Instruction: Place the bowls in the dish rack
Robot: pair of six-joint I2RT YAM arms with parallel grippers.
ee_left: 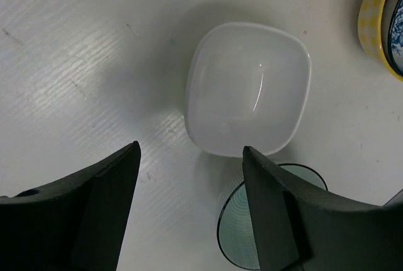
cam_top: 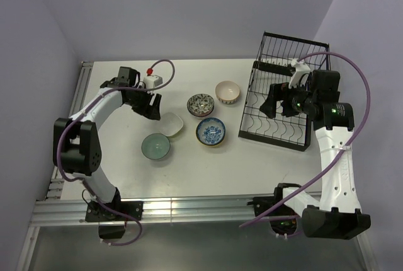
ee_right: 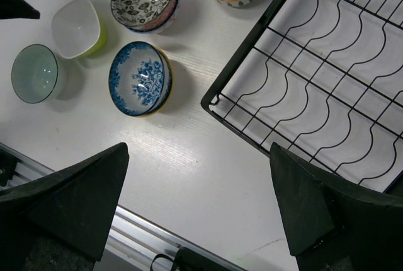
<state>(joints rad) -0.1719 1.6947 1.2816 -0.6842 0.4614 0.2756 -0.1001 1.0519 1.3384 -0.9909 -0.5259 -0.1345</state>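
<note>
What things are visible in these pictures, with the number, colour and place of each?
teal bowl: 1, pale teal-green, table, near left
white bowl: 1, white, beside the teal bowl
floral bowl: 1, dark patterned, table middle
blue-and-white bowl: 1, blue pattern, nearer than the floral bowl
cream bowl: 1, cream-beige, left of the dish rack
dish rack: 1, black wire, table's right side
wrist camera: 1, white, red plug, on the left arm
table: 1, white
left gripper: 1, black, open, above the white bowl
right gripper: 1, black, open, over the dish rack's edge
</note>
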